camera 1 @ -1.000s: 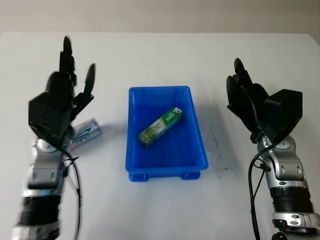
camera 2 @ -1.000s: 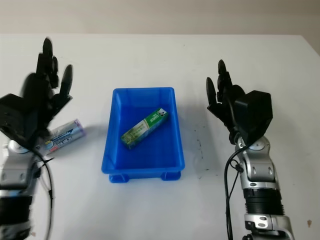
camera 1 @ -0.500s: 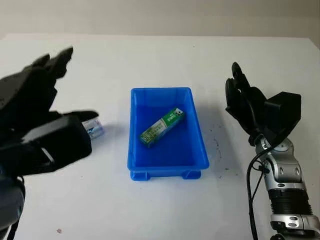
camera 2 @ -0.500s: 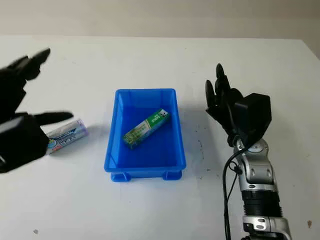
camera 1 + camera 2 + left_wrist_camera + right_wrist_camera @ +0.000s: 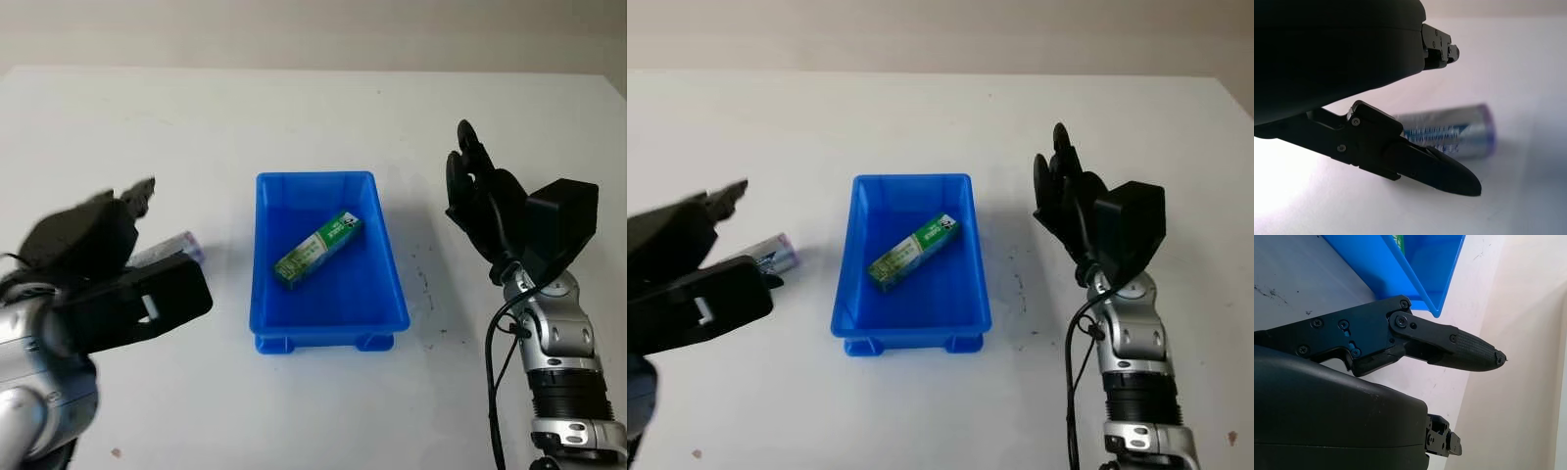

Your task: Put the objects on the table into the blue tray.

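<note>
Silver-and-purple tube (image 5: 1449, 134) is lying on the white bench (image 5: 313, 117), left of the blue tray (image 5: 392, 294) holding a green box (image 5: 316, 249). Left hand (image 5: 103, 279), open, is hovering beside it; a glancing touch risks rolling it away. Right hand (image 5: 485, 201) is waiting open beside the tray.

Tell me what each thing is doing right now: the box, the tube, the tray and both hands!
Green box: lying slantwise inside the blue tray, not held.
Silver tube: lying on its side on the white table, outside the tray, not held.
Blue tray: upright on the table, one box in it.
Left hand: open, close beside the tube, holding nothing.
Right hand: open, raised on the tray's right side, holding nothing.
</note>
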{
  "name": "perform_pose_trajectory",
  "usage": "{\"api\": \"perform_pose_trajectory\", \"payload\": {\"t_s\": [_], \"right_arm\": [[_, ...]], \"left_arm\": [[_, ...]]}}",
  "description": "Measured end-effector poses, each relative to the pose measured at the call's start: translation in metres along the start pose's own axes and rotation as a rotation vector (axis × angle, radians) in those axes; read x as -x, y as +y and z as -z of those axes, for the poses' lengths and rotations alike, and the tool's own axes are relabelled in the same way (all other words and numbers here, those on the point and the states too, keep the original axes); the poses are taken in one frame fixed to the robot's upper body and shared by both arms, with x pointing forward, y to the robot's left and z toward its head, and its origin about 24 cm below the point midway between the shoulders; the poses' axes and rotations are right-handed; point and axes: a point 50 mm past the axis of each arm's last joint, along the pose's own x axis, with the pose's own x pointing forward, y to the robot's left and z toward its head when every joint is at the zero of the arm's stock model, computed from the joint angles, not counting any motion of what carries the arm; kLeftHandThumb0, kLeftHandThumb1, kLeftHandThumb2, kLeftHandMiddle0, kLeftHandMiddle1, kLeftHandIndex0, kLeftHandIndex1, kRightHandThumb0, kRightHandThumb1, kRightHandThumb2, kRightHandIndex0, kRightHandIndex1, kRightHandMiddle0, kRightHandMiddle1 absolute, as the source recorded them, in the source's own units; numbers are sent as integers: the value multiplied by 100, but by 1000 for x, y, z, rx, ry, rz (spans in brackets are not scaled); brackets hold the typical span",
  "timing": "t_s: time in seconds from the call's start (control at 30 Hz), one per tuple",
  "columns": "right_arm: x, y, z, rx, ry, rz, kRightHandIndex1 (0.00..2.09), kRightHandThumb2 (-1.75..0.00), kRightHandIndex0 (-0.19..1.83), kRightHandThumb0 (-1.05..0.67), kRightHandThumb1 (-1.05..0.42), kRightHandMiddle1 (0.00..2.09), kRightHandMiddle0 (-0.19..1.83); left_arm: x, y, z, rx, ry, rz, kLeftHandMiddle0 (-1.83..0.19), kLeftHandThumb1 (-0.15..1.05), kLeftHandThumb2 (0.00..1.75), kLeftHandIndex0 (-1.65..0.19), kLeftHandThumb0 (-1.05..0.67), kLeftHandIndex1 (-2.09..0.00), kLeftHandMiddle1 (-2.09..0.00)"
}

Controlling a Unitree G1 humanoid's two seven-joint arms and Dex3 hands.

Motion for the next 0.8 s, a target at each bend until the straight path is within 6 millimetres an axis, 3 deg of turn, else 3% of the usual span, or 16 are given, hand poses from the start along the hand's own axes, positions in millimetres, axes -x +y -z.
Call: {"api": "perform_pose_trajectory", "payload": {"t_s": [0.07,0.1,0.13,0.17,0.2,0.23,0.33,0.4,0.43,0.47,0.6,0.8], "right_arm": [[0,-1,0,-2,-2,5,0,-68,-19,-73,-105,0,-19],[0,-2,0,-2,-2,7,0,-68,-19,-72,-105,0,-19],[0,-2,-1,-3,-2,10,0,-68,-19,-72,-105,0,-19],[0,-2,-1,-3,-3,10,0,-68,-19,-72,-105,0,-19],[0,-2,-1,-3,-3,9,0,-68,-19,-71,-105,0,-19],[0,-2,-1,-5,-4,8,0,-68,-19,-72,-105,0,-19],[1,-3,-1,-9,-5,3,0,-67,-19,-72,-105,0,-19],[1,-4,-1,-7,-6,3,0,-66,-19,-73,-105,0,-19],[1,-5,-1,-6,-6,4,0,-66,-19,-73,-105,0,-19],[1,-6,-1,-6,-7,5,0,-65,-19,-73,-105,0,-19],[2,-7,-1,-7,-7,10,0,-65,-19,-73,-105,0,-19],[2,-7,-1,-12,-8,9,0,-64,-19,-72,-105,0,-19]], "left_arm": [[-7,-10,-1,-52,20,24,-16,96,5,-7,-75,-7,-9],[-9,-13,-2,-70,20,24,-10,95,6,-11,-74,-10,-47],[-12,-13,-4,-80,16,12,7,94,6,-18,-73,-15,-121],[-14,-12,-6,-82,12,3,13,93,6,-20,-73,-17,-146],[-15,-12,-8,-79,6,-5,-5,93,6,-26,-72,-23,-177],[-17,-12,-10,-79,3,-9,-38,96,6,-28,-70,-35,-196],[-21,-12,-14,-138,-7,-31,-84,103,13,-15,-66,-75,-208],[-23,-15,-16,-187,-8,-42,-93,104,24,-3,-61,-129,-209],[-23,-15,-17,-206,-9,-57,-97,105,29,-1,-58,-174,-209],[-23,-16,-17,-220,-14,-75,-99,105,32,-6,-57,-191,-209],[-16,-18,-20,-246,-72,-136,-108,105,34,-46,-52,-208,-209],[12,7,-34,-180,-221,-351,-84,105,27,-21,-45,-209,-209]]}}
